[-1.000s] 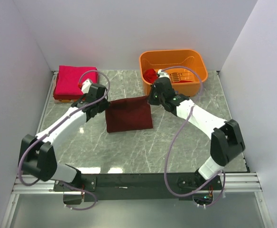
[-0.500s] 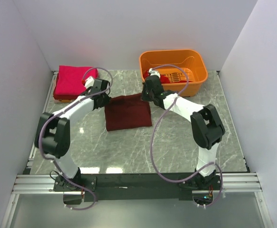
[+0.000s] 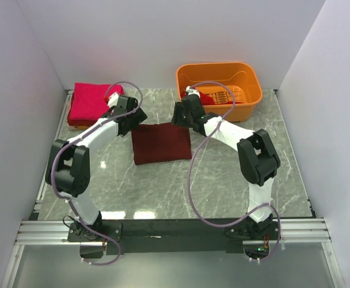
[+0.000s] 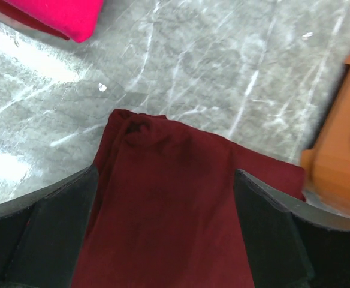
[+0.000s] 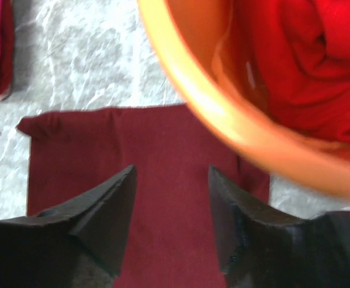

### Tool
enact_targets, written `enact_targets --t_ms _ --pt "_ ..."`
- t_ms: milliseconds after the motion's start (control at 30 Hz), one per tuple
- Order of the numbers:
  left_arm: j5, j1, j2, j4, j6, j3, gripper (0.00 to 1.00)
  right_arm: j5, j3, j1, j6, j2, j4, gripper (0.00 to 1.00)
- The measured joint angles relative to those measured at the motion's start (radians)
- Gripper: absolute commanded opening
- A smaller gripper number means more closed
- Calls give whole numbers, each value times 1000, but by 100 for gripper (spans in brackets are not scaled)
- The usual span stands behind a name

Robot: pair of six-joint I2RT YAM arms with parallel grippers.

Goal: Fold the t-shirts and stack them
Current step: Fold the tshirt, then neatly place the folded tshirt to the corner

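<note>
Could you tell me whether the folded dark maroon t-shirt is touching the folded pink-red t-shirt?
Apart. The left wrist view shows bare marble tabletop between the dark maroon cloth t-shirt and the pink-red cloth t-shirt.

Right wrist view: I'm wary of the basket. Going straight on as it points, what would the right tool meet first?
Probably the dark maroon t-shirt, lying straight ahead of the right tool; the rim of the orange basket sits off to the side. Depth is unclear.
</note>
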Motion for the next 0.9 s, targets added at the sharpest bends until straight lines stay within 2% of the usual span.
enact_targets --t_ms 100,233,500,733,900 --pt "10 0 -44 3 8 -16 99 -31 -45 0 8 -37 3 73" --pt "43 0 -101 14 19 -69 99 -65 -127 0 23 -107 9 80" --pt "170 0 -163 77 42 -214 99 -125 -197 0 24 -153 20 84" --pt "325 0 -98 180 43 -239 99 -161 -200 6 25 -106 21 86" --pt "383 -2 -56 224 42 -302 100 -193 -248 11 27 -85 41 87"
